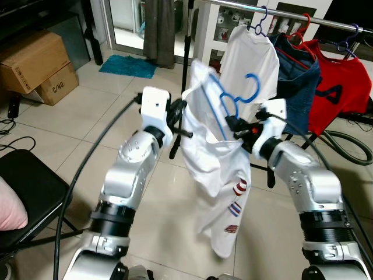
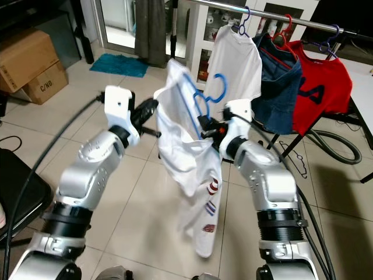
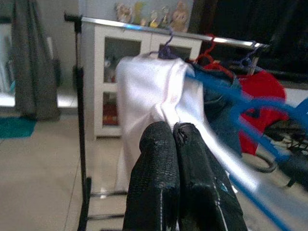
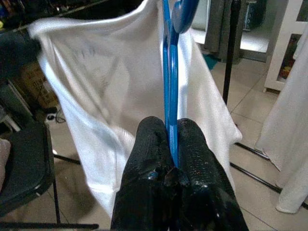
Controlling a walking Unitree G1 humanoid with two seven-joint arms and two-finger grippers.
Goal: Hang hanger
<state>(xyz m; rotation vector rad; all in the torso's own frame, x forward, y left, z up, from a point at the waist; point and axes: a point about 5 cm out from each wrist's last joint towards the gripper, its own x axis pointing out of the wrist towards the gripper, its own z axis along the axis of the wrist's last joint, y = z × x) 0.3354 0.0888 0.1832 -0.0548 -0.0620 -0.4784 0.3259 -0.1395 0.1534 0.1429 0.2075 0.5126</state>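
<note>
A white T-shirt point(image 1: 218, 175) on a blue hanger point(image 1: 236, 99) hangs in the air between my two arms, in front of the clothes rail point(image 1: 291, 13). My right gripper point(image 1: 236, 129) is shut on the hanger's upper part, near the hook; the blue wire point(image 4: 169, 96) runs up from between its fingers point(image 4: 192, 159). My left gripper point(image 1: 182, 118) is shut on the shirt's shoulder cloth, its fingers point(image 3: 159, 173) pressed together on white fabric point(image 3: 159, 91). The hanger's hook point(image 1: 252, 87) stands below the rail and apart from it.
On the rail hang a white shirt point(image 1: 253, 64), a dark blue garment point(image 1: 300, 81) and a red shirt point(image 1: 341, 90). The rail's black post point(image 1: 185, 76) stands behind the held shirt. A black chair point(image 1: 26, 192) and cardboard boxes point(image 1: 38, 64) are at the left.
</note>
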